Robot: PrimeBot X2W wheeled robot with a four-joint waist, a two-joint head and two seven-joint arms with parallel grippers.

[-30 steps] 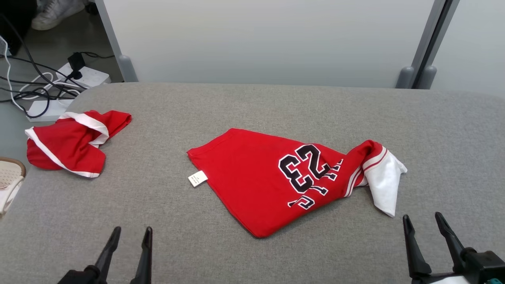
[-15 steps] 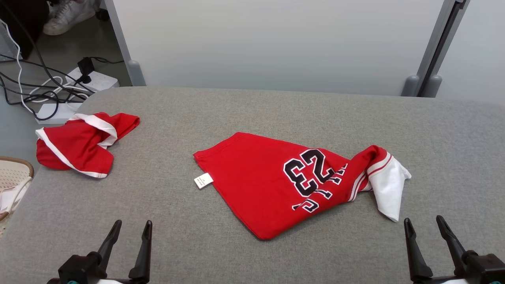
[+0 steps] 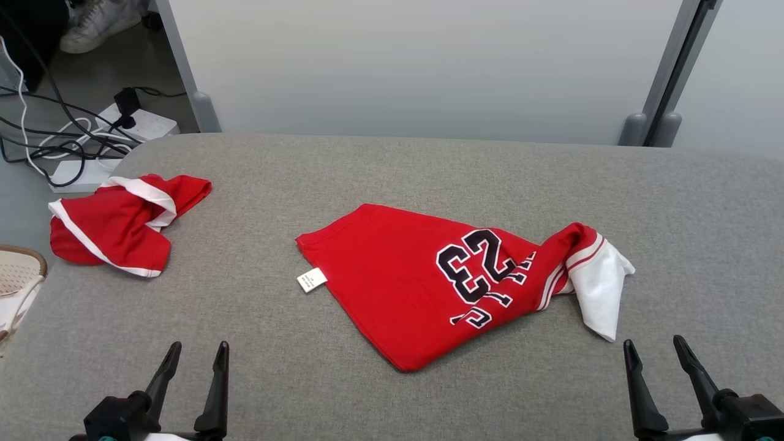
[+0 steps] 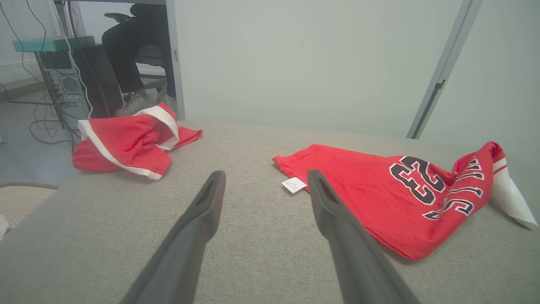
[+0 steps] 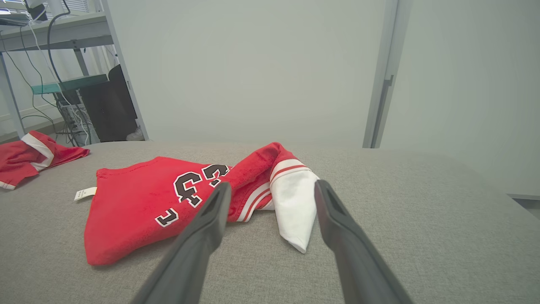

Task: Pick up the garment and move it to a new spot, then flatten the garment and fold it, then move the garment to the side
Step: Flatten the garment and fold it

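A red garment (image 3: 422, 282) with a black "23" and a white sleeve lies crumpled in the middle of the grey padded table (image 3: 392, 171); a small white tag sticks out at its left. It also appears as the red garment (image 4: 379, 185) in the left wrist view and the red garment (image 5: 160, 198) in the right wrist view. My left gripper (image 3: 196, 355) hovers open near the front left edge, apart from the cloth. My right gripper (image 3: 655, 352) stands open at the front right, just short of the white sleeve (image 3: 597, 288).
A second red piece with white trim (image 3: 119, 223) lies bunched at the table's left edge. A woven basket (image 3: 15, 275) sits off the left side. Cables and power strips (image 3: 92, 141) cover the floor beyond. A person's shoe (image 3: 95, 24) shows at top left.
The head camera has shifted slightly, so the whole picture drifts. Both grippers stay open low at the front; the garment has not moved.
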